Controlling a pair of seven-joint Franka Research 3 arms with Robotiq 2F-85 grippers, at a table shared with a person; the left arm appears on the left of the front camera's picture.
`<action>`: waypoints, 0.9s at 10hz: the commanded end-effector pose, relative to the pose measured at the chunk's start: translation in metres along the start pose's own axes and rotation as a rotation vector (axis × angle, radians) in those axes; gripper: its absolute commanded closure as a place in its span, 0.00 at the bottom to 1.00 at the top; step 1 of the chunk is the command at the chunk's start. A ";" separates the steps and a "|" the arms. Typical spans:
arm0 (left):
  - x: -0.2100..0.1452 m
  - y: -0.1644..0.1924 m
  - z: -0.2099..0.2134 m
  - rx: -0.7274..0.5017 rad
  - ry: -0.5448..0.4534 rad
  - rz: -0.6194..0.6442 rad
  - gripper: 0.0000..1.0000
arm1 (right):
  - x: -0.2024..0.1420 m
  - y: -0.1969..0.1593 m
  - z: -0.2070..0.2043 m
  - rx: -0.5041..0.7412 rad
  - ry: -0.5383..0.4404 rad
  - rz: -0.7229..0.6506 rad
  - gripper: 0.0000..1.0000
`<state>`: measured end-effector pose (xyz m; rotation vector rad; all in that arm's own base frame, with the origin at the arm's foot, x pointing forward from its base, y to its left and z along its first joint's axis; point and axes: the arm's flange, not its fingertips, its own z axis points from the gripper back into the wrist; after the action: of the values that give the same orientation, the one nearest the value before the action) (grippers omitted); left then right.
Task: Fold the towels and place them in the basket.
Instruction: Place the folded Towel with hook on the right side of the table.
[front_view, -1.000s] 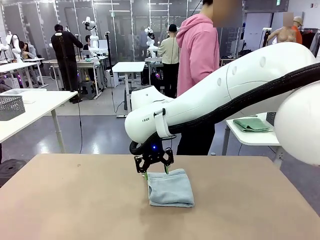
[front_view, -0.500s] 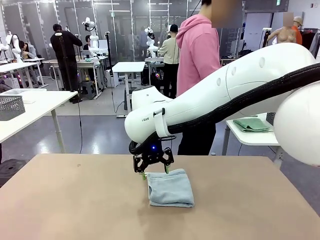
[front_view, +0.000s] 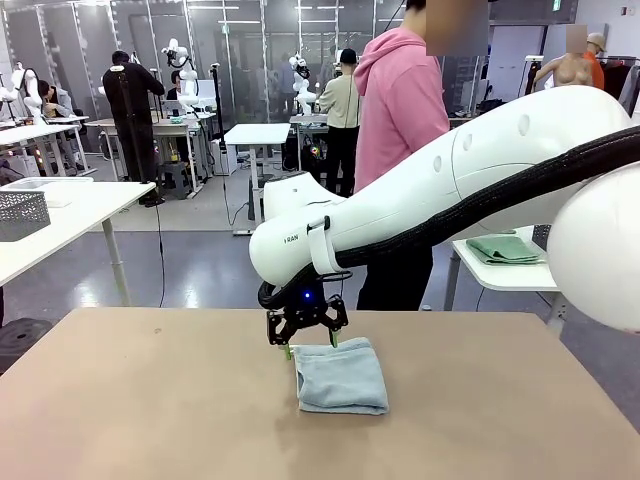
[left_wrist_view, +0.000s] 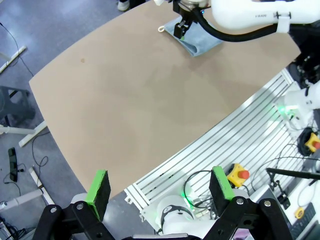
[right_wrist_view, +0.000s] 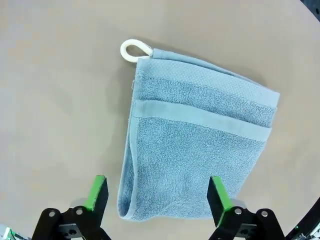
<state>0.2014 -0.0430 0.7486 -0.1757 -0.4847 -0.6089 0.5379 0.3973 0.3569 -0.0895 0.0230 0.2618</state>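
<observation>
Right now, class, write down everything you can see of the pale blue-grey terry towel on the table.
The pale blue-grey terry towel is folded into a compact, roughly rectangular packet of several layers and lies flat on the tan table. A flat woven band crosses it near one end, and a small white hanging loop sticks out at one corner. Its layered edges sit slightly uneven. The black, green-padded right tool hangs open over its far left corner, gripping nothing.

counter (front_view: 140, 400): tan, matte, rounded far corners | load: one pale blue-grey towel (front_view: 341, 377), folded, lying flat at about mid-width, toward the far edge | detail: white loop (right_wrist_view: 135, 51) at a towel corner, resting on the surface
</observation>
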 end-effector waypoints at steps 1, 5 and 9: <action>0.001 -0.001 0.001 0.006 0.001 -0.004 0.00 | 0.000 -0.001 0.001 -0.017 -0.002 0.007 0.00; 0.001 -0.001 0.001 0.006 0.001 -0.004 0.00 | 0.000 0.000 0.000 0.000 0.000 0.000 0.00; 0.001 -0.001 0.001 0.006 0.001 -0.004 0.00 | -0.089 -0.100 0.030 0.267 -0.120 -0.062 0.00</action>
<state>0.2015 -0.0429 0.7486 -0.1761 -0.4847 -0.6088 0.5028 0.3292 0.4091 0.0907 -0.0465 0.2150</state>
